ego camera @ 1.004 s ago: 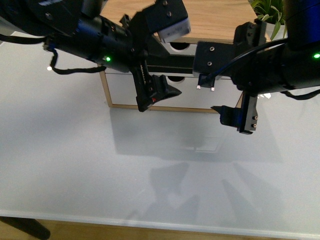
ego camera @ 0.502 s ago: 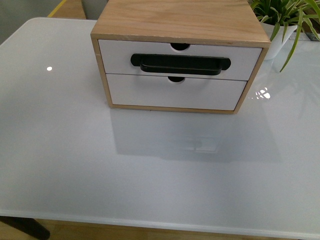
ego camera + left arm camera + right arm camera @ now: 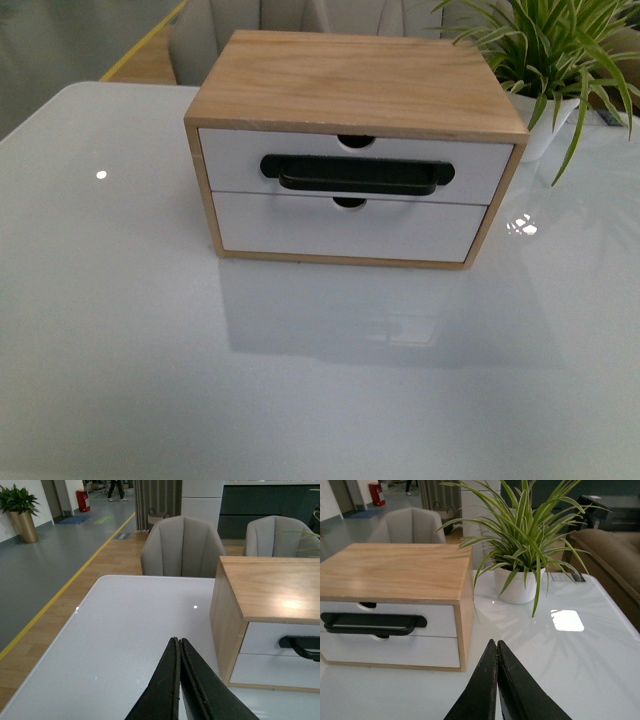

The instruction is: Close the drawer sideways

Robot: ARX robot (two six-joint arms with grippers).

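A light wood cabinet (image 3: 355, 80) stands on the white table (image 3: 150, 330). Its upper drawer (image 3: 480, 160) has a white front, a long black bar handle (image 3: 357, 173) and a semicircular notch; it sits flush with the cabinet front. It also shows in the left wrist view (image 3: 270, 640) and the right wrist view (image 3: 437, 620). Neither arm shows in the front view. My left gripper (image 3: 179, 642) is shut and empty, off the cabinet's left side. My right gripper (image 3: 496, 644) is shut and empty, off its right front corner.
A plain white lower drawer (image 3: 340, 228) sits under the handled one. A potted spider plant (image 3: 545, 60) stands right of the cabinet, also in the right wrist view (image 3: 520, 585). Grey chairs (image 3: 182, 545) stand behind the table.
Both arms, which covered the cabinet front a second ago, have left the front view. The front view has since shifted, showing more of the plant and the cabinet top.
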